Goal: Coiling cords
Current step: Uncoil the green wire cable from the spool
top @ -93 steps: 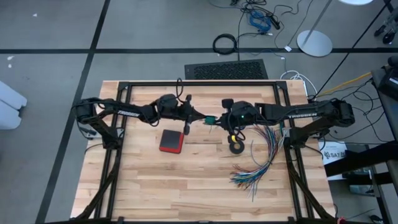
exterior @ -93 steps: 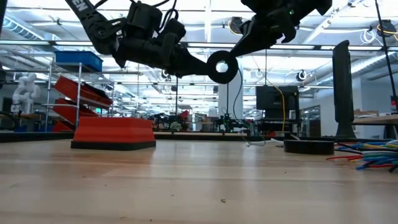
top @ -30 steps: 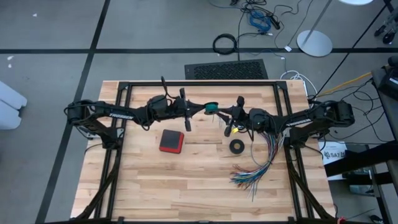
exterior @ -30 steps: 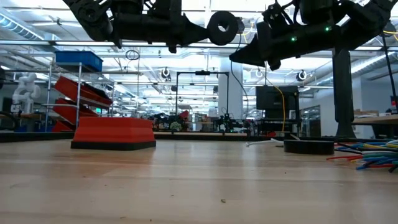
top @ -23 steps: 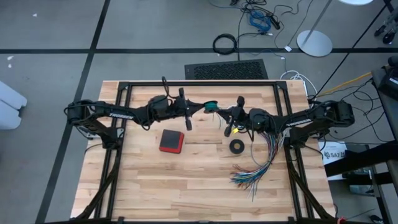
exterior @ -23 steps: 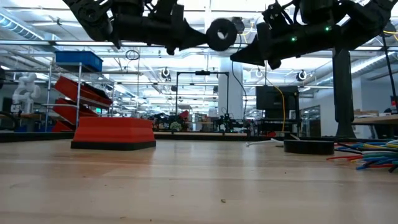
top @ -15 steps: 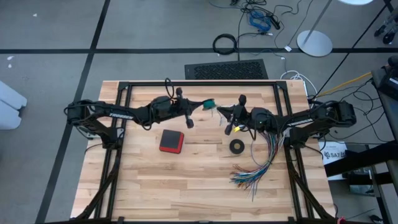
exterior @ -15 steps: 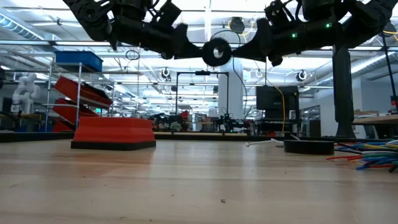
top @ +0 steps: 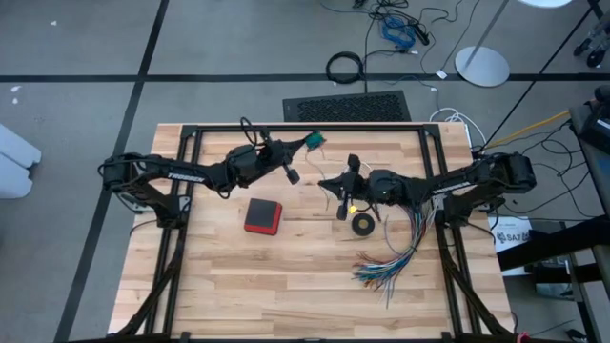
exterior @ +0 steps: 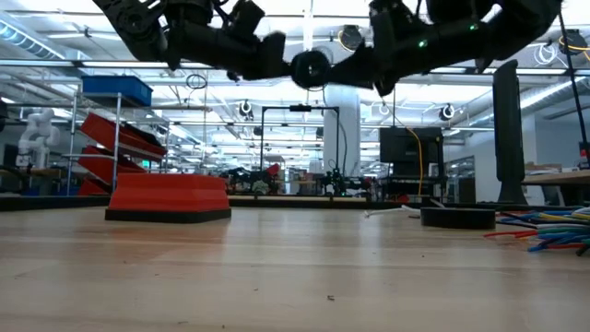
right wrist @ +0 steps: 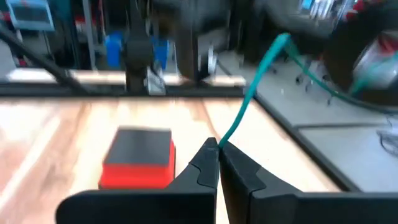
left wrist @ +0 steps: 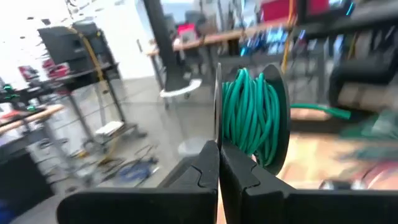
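Left wrist view: left gripper (left wrist: 218, 163) clamped on a spool of teal-green cord (left wrist: 249, 118), centre frame. Right wrist view alone shows right gripper (right wrist: 217, 155) pinching the cord's free end, lower centre.

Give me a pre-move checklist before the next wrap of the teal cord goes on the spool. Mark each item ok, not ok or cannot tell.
1. Left gripper shut on the spool: ok, fingers closed at the spool's edge.
2. Teal cord wound neatly on the spool: ok, turns lie side by side.
3. Right gripper shut on the cord's free end: ok, cord runs out from between the closed fingertips.
4. Cord between the grippers free of snags: cannot tell, only part of it shows.
5. Both arms held clear above the table: ok.
6. Red block and black ring out of the way: ok, both lie on the table below.
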Action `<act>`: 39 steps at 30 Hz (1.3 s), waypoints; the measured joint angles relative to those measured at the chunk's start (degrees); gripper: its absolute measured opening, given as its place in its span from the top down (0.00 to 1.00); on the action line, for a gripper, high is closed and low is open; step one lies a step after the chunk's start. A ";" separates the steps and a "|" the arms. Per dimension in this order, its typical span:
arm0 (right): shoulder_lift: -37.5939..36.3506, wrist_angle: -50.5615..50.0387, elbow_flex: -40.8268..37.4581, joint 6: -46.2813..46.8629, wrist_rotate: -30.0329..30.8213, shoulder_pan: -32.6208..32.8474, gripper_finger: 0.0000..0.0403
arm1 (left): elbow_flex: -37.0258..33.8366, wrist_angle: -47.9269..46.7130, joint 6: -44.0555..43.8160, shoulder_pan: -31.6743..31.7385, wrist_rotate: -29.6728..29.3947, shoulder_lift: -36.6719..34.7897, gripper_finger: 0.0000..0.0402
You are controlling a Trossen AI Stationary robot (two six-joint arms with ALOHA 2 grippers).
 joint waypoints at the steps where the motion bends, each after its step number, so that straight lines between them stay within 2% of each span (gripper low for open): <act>1: 1.05 -0.74 0.63 0.14 0.74 -0.08 1.00 | 0.02 0.63 -0.91 0.00 1.37 0.00 1.00; 5: 2.63 -4.54 0.88 2.02 6.04 -1.81 1.00 | 0.02 0.56 -4.40 -0.02 5.59 0.00 1.00; 10: 0.32 -12.41 0.88 4.02 13.43 -3.94 1.00 | 0.02 -1.38 -5.94 -0.12 9.49 -0.02 1.00; 14: -4.45 -16.80 0.88 3.25 20.37 -3.85 1.00 | 0.02 -7.38 -4.59 -0.12 9.59 -1.03 1.00; 17: -8.31 -18.71 0.88 2.30 22.42 -3.82 1.00 | -0.01 -12.26 -2.46 -0.11 7.87 -1.89 1.00; 24: -12.49 -14.86 0.90 -1.28 19.57 -0.77 1.00 | 0.04 -16.99 2.77 0.13 1.09 -2.27 1.00; 27: -12.57 -11.92 0.90 -3.33 19.37 1.36 1.00 | 0.04 -18.79 4.01 0.46 -1.33 -2.27 1.00; 34: -11.78 -7.35 0.90 -4.65 13.14 5.83 1.00 | 0.04 -18.21 7.13 0.84 -8.54 -2.27 1.00; 39: -10.04 -7.10 0.90 -4.66 9.37 8.25 1.00 | 0.04 -16.83 6.99 2.17 -10.06 -2.27 1.00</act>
